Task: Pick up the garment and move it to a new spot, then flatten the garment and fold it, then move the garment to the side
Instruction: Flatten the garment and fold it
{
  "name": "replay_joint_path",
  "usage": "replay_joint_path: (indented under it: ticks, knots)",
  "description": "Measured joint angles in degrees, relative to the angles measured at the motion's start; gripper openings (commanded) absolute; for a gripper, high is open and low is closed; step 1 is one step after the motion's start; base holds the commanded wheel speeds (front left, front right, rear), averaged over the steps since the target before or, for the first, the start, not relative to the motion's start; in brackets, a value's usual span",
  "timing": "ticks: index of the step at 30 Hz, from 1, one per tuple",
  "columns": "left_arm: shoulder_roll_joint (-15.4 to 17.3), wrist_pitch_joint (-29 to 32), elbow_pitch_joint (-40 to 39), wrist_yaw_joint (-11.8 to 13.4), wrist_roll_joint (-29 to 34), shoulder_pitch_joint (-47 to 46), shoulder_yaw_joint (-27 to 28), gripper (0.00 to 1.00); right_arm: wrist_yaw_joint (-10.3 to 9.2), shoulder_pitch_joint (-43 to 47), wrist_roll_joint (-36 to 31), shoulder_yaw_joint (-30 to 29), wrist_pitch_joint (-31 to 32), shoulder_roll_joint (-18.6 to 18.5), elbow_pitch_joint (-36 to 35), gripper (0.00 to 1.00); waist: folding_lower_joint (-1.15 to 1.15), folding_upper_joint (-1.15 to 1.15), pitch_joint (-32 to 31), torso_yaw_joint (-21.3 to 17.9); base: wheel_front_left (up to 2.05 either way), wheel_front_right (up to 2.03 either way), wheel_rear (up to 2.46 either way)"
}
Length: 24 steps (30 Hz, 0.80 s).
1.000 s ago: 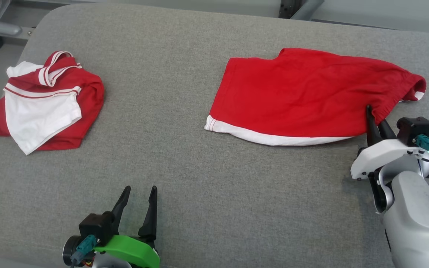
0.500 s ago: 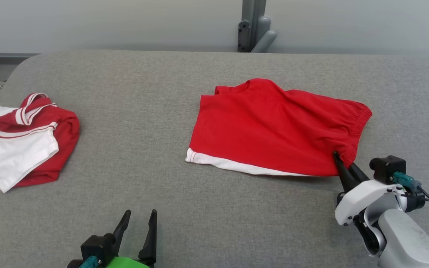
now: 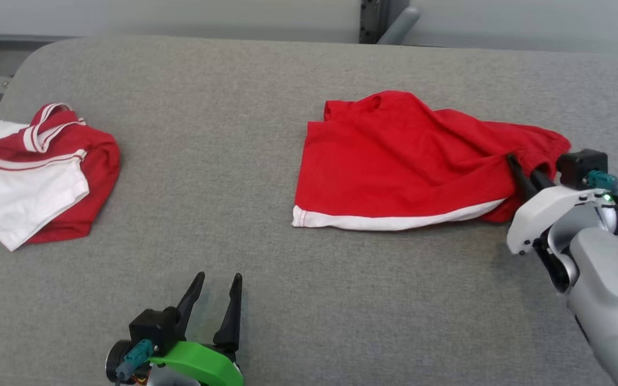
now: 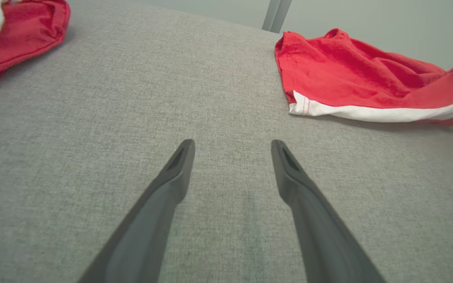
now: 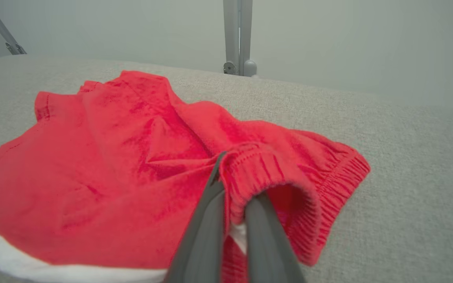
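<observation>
Head view: high, looking forward and down on the grey padded table (image 3: 266, 107), wide enough for the red shorts (image 3: 395, 161) at 2 o'clock and a red-and-white garment (image 3: 35, 171) at 9 o'clock. Left wrist view: low over the table, facing the shorts at a distance. Right wrist view: nearest, at the shorts' waistband (image 5: 258, 169). All three share the shorts and the metal post (image 3: 373, 21) at 12 o'clock.

Bright, even, diffuse light thruout. Head view sharp: thin soft shadow under red shorts (image 3: 395, 166) along lower hem, faint one left of right arm (image 3: 604, 284), lower right of frame. Left wrist view: wide-angle stretch at edges, left gripper (image 4: 232, 143) fingers (image 4: 159, 212) soft twd bottom. Right wrist view: right gripper (image 5: 234, 196) blurred bottom centre, wall (image 5: 368, 47) hazy up top.
</observation>
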Motion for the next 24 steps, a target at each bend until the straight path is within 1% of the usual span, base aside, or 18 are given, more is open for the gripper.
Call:
replay_joint_path:
  ticks: [3,9,10,11,12,17,22,23,24]
  knots:
    - [0.0,0.0,0.08,0.0,-0.62,-0.88,-0.6,1.0,0.0,-3.4,-2.03,-1.1,-0.11,-1.2,4.59,0.0,0.0,0.0,1.79,2.36,0.0,0.0,0.0]
    - [0.01,0.0,-0.07,0.0,-1.85,-1.8,-1.53,1.0,0.0,-7.06,-5.58,-5.84,-1.75,-3.01,14.52,0.0,0.0,0.0,5.09,6.95,0.0,0.0,0.0]
    - [0.02,0.0,-0.05,0.0,-1.93,-1.82,-1.48,1.0,0.0,-7.36,-6.15,-6.61,-2.23,-3.01,15.85,0.11,0.0,0.0,5.56,7.53,0.0,0.0,0.0]
    - [0.03,0.0,-0.01,0.0,-1.94,-1.82,-1.4,1.0,0.01,-7.69,-6.78,-7.51,-2.77,-3.03,16.95,0.95,0.0,0.0,6.05,8.02,0.0,0.0,0.0]
    - [0.01,0.0,0.08,0.0,-1.94,-1.83,-1.22,1.0,0.0,-8.14,-7.16,-8.28,-3.23,-3.02,17.81,1.0,0.0,0.0,6.47,8.41,0.0,0.0,0.0]
    - [-0.03,0.0,0.47,0.0,-1.58,-1.81,0.02,1.0,-0.03,-8.14,-9.69,-11.26,-4.61,-1.93,17.83,1.0,0.0,0.0,7.11,8.56,0.0,0.0,0.0]
    - [-0.04,0.0,0.46,0.0,-0.42,-1.36,1.98,1.0,0.0,-1.1,-10.94,-15.82,-4.57,-0.01,8.65,1.0,0.0,0.0,5.94,7.11,0.0,0.0,0.0]
    - [-0.04,0.0,0.46,0.0,-0.42,-1.36,1.98,1.0,0.0,-1.1,-10.94,-15.82,-4.57,-0.01,8.65,1.0,0.0,0.0,5.94,7.11,0.0,0.0,0.0]
    - [-0.05,0.0,0.43,-0.01,-0.19,-1.15,2.38,1.0,-0.01,0.71,-11.02,-16.71,-4.58,0.44,6.81,1.0,0.0,0.0,5.53,6.71,0.0,0.0,0.0]
